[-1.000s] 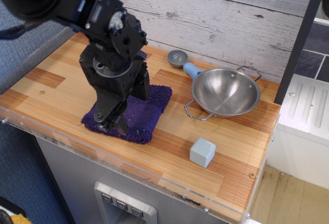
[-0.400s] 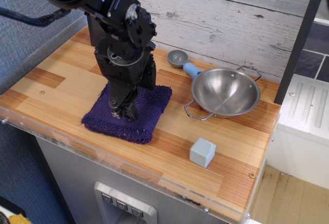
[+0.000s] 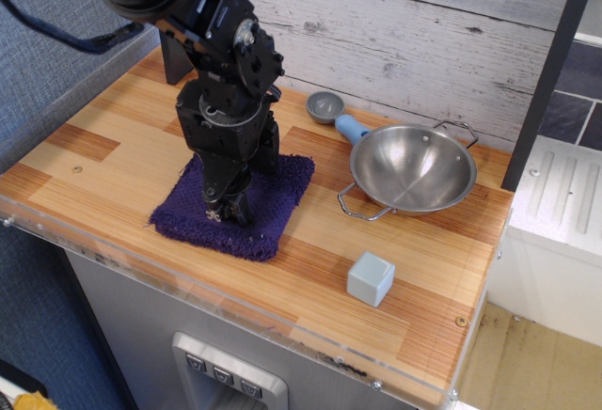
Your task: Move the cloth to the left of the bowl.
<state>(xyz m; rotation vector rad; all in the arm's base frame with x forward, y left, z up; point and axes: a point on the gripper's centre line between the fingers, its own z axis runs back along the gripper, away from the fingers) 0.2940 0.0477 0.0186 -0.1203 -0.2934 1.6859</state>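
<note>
The dark purple cloth [image 3: 268, 205] lies flat on the wooden counter, to the left of the steel bowl [image 3: 411, 167], with a gap between them. My black gripper [image 3: 228, 212] points down over the middle of the cloth, its fingertips just above or lightly on the fabric. The jaws stand fully open and hold nothing. The arm hides the cloth's back left part.
A blue-handled scoop [image 3: 336, 117] lies behind the bowl near the white plank wall. A pale blue cube [image 3: 370, 278] sits near the counter's front edge, right of the cloth. Bare wood [image 3: 94, 161] lies left of the cloth.
My gripper has moved from the cloth's front left corner back and right to over its middle and come down a little. The cloth has stayed flat in place.
</note>
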